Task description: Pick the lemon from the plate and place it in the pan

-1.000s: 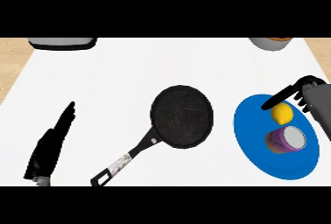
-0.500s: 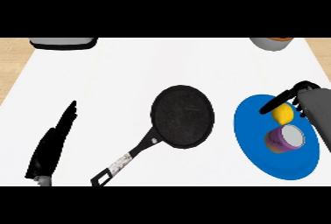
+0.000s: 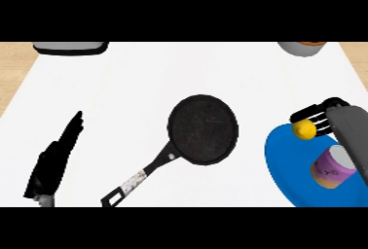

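Our right hand (image 3: 321,113) curls its fingers around the lemon (image 3: 304,129) on the blue plate (image 3: 287,170), our left hand (image 3: 54,158) rests open, and the pan (image 3: 203,127) holds nothing yet.

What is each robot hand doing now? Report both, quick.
Left robot hand: open, fingers straight, holding nothing, at the counter's left.
Right robot hand: fingers curled round the lemon on the blue plate.

One head view looks steeply down on the counter (image 3: 144,87), forearms entering from its lower left and right edge, pan (image 3: 203,129) near centre.
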Tool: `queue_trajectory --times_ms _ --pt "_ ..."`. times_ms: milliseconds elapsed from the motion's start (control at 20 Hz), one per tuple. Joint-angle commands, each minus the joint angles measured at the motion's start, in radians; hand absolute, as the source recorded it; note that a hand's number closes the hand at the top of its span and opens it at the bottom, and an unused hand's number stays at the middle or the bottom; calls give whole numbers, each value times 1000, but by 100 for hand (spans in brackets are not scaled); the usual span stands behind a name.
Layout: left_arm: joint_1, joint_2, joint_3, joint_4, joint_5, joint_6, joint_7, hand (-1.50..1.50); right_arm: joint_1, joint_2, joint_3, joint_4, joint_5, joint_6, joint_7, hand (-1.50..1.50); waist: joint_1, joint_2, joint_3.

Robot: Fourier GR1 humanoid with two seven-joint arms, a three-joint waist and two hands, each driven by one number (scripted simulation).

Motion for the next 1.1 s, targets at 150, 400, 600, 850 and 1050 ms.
queue_trajectory --times_ms 150,400,600,850,1050 --pt "28 17 39 -30 16 -42 -14 0 -44 40 -59 -20 13 -75 54 150 4 0 0" --pt "21 -10 45 51 -15 -4 -37 0 146 126 81 -230 139 -213 2 150 -51 -21 -4" --pt "57 -14 44 12 -10 2 4 0 227 226 255 -313 286 -274 -48 150 -92 -62 -10" --pt "89 -13 52 25 -19 14 1 0 223 157 376 -468 482 -459 -13 150 -127 -77 -14" --pt "82 6 72 15 -13 9 7 0 167 105 475 -595 676 -574 13 150 -127 -77 -12"
